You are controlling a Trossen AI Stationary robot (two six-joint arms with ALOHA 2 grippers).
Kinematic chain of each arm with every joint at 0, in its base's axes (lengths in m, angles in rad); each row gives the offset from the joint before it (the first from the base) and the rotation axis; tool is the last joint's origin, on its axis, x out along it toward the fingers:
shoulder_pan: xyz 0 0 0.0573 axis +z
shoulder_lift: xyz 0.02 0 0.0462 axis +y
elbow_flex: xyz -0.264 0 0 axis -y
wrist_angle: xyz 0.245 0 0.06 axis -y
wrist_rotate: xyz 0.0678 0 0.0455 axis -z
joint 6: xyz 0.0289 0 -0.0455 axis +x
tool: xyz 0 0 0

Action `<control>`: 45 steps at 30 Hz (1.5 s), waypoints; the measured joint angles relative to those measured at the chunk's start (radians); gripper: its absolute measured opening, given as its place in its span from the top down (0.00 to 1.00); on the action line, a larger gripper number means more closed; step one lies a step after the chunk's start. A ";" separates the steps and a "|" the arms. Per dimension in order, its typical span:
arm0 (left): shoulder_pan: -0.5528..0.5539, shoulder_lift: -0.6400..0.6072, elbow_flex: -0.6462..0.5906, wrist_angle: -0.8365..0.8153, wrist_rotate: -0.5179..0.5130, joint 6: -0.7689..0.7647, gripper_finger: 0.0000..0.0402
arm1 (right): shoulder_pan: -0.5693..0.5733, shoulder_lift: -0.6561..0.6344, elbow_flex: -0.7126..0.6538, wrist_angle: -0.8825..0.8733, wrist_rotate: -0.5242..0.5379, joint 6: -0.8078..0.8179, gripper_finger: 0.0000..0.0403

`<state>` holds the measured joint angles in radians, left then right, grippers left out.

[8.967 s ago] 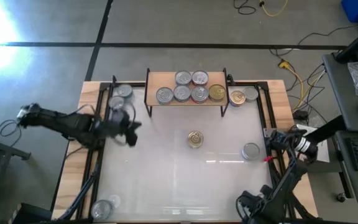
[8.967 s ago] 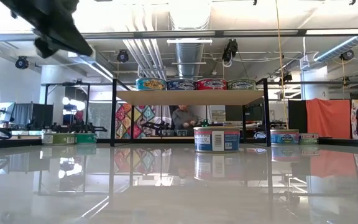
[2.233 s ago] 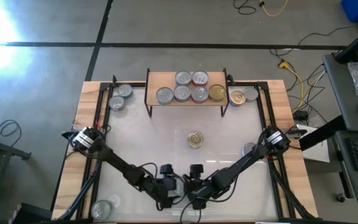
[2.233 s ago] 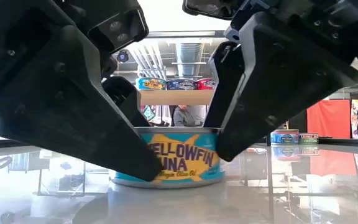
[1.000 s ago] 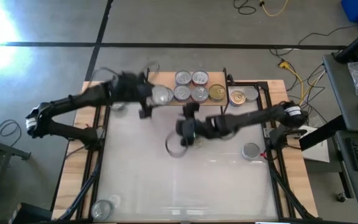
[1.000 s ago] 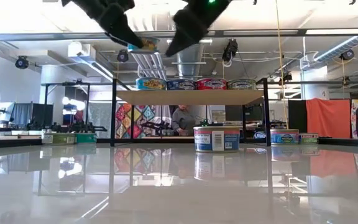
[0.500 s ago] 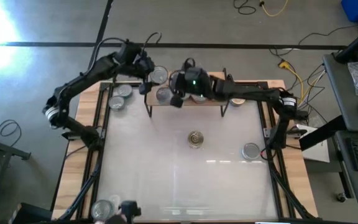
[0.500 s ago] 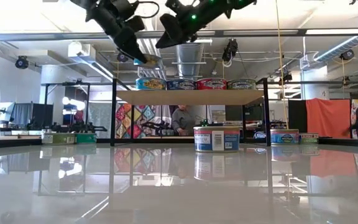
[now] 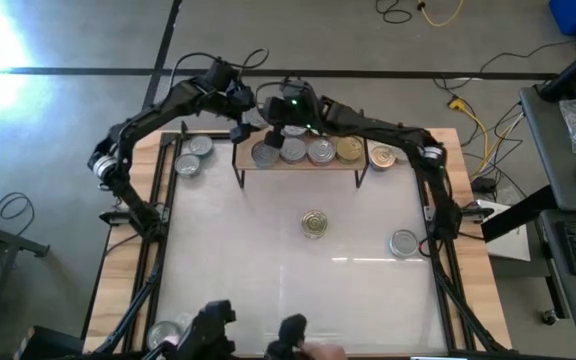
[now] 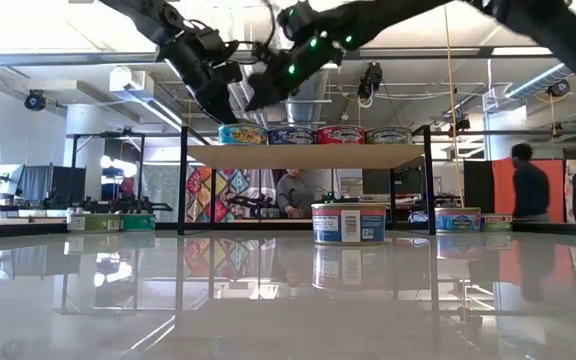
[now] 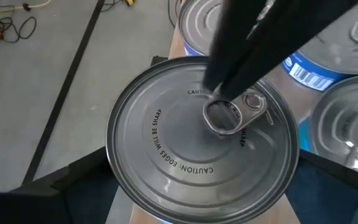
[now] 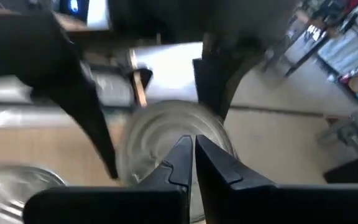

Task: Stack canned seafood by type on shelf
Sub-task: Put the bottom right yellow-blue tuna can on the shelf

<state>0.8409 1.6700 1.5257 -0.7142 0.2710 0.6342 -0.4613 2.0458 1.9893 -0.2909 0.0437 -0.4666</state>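
— How is the left tool (image 9: pixel 240 106) set?

— It is spread wide around a silver-topped tin (image 11: pixel 204 134), which is gripped by its sides. The right tool (image 12: pixel 191 149) is pinched fully closed, and its tips are pressed down on the lid, right at the pull-ring (image 11: pixel 229 115).

— And where is the tin held?

— Over the left end of the shelf (image 10: pixel 308 156), beside the tins (image 10: pixel 291 135) already stood there. Whether it is seated on the shelf beneath cannot be told.

— What could be spoiled from here?

— Three things are judged likely. If the grip is let go while the tin is off-centre, it may be tipped over the shelf's back edge — only floor is seen beyond that edge. If the closed tips are snagged under the ring when the right tool is drawn away, the tin could be dragged or flipped. And because the two tools are crowded together, one could be knocked by the other and the neighbouring tins pushed out of line.

— Anything farther out?

— A gold-topped tin (image 9: pixel 314 222) and a silver one (image 9: pixel 404 242) are left on the surface (image 9: pixel 268 260), well apart from the shelf, so they are not threatened.
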 joint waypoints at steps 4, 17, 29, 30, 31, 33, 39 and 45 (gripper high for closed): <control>0.006 0.027 -0.001 0.005 -0.004 0.001 0.04 | -0.012 0.085 0.104 -0.135 -0.001 -0.030 0.97; 0.005 0.035 0.001 0.026 0.002 -0.021 0.01 | -0.021 0.128 0.182 -0.270 0.001 -0.095 0.97; 0.000 0.037 0.000 0.006 0.002 -0.018 0.01 | -0.019 0.092 0.185 -0.156 -0.183 -0.110 0.97; -0.001 0.039 0.000 0.005 0.009 -0.018 0.01 | -0.019 0.098 0.185 -0.144 -0.184 -0.110 0.97; -0.003 0.042 0.000 -0.001 0.016 -0.014 0.00 | -0.019 0.103 0.185 -0.142 -0.185 -0.107 0.97; -0.006 0.052 -0.002 -0.010 0.028 -0.004 0.00 | -0.022 0.116 0.184 -0.145 -0.185 -0.102 0.97; -0.007 0.049 -0.002 0.007 0.028 0.011 0.00 | -0.030 0.132 0.165 -0.160 -0.184 -0.094 0.97; -0.007 0.042 -0.002 0.007 -0.025 0.013 0.00 | -0.030 0.132 0.156 -0.170 -0.183 -0.091 0.97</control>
<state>0.8337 1.7117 1.5238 -0.7073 0.2464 0.6471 -0.4915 2.1773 2.1456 -0.4613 -0.1394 -0.5579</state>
